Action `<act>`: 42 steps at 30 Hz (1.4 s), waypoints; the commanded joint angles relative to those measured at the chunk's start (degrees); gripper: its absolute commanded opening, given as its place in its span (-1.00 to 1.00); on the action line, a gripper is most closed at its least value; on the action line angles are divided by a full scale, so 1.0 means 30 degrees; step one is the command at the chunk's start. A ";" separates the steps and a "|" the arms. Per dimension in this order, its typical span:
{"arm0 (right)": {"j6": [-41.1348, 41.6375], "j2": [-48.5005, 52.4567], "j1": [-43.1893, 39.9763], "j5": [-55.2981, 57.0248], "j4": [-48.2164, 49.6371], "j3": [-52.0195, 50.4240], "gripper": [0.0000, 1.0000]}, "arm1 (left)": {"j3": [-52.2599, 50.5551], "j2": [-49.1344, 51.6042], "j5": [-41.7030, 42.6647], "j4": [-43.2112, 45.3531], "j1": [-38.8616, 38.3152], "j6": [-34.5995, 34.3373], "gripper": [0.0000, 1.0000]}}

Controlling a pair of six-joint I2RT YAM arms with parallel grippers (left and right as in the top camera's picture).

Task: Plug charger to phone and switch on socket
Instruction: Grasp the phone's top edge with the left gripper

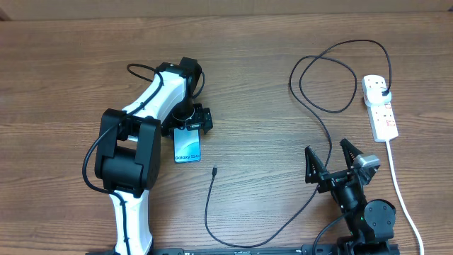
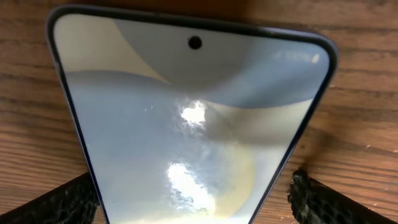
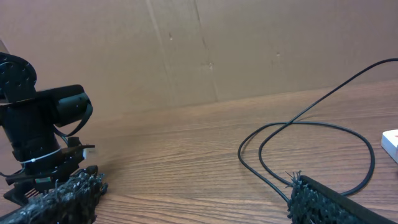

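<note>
The phone lies flat on the wooden table, light blue screen up, and fills the left wrist view. My left gripper is open and straddles the phone's far end, a finger on each side. The charger, a thin black cable, has its connector tip lying free just right of the phone. It loops across the table to its white plug, which sits in the socket, a white power strip. My right gripper is open and empty, with the cable running by its fingers.
The strip's thick white cord runs down the right side to the front edge. A corner of the strip shows in the right wrist view. A cardboard wall backs the table. The left arm stands at left.
</note>
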 commanded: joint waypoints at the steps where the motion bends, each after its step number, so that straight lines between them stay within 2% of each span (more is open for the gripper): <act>1: -0.0153 -0.0168 0.0095 -0.0029 0.0051 -0.0204 1.00 | -0.0284 0.0306 -0.0342 0.0299 -0.0168 -0.0204 0.99; 42: -0.0153 -0.0168 0.0095 -0.0036 0.0051 -0.0204 1.00 | -0.0393 0.0306 -0.0342 0.0896 -0.0168 -0.0204 1.00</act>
